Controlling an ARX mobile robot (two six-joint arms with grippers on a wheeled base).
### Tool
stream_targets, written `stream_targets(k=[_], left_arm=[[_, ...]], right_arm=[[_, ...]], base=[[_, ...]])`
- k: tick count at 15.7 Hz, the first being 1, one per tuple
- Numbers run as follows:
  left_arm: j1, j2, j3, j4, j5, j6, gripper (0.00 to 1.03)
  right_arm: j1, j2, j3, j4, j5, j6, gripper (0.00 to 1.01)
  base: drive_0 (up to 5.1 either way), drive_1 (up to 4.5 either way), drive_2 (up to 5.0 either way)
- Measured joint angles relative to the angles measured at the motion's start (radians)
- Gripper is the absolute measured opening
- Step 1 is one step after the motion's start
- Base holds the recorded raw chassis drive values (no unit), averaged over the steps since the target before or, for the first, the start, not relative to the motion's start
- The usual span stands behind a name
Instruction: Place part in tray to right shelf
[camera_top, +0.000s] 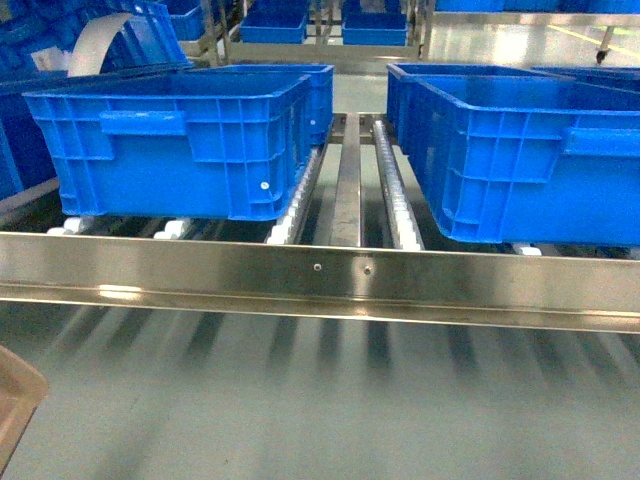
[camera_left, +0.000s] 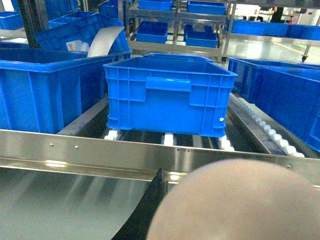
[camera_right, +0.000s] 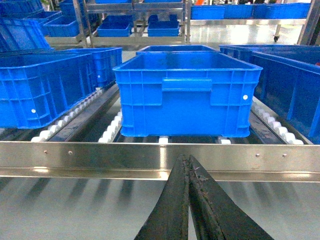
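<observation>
Tray (camera_left: 240, 200) orientation unreadable, only a blurred beige edge beside the left tool; right tool (camera_right: 189, 170) closed, empty.

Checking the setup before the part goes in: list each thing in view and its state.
Left crate: upright on the rollers, inside not visible.
Right crate: upright on the rollers.
Right gripper: shut, holding nothing.
Tray: close to the left wrist camera, blurred.
Right shelf: centre lane unoccupied.

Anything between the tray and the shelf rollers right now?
Yes. On the shelf, behind the front rail, the left crate and right crate fill the front lanes; only a narrow strip between them is bare. The tray shows at lower left.
</observation>
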Motion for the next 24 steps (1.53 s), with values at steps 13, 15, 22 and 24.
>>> stream_targets(k=[13,15,22,24], left_arm=[[0.001,-0.258,0.001,-0.271,0.002,0.004,0.12],[0.001,-0.258,0.001,-0.272,0.001,0.004,0.12],[0.001,-0.258,0.001,-0.27,0.001,0.004,0.12],[0.001,-0.258,0.001,-0.27,0.001,0.004,0.12]], right_arm=[[0.0,-0.235,0.001,-0.241,-0.003,0.0,0.02],[0.0,-0.235,0.001,-0.242,-0.003,0.0,0.02],[0.0,-0.235,0.001,-0.241,-0.003,0.0,0.42],[0.0,-0.235,0.0,-0.242,-0.003,0.0,0.66]], base=[[0.0,0.0,0.0],[0.0,0.0,0.0],[0.0,0.0,0.0],[0.0,0.0,0.0]])
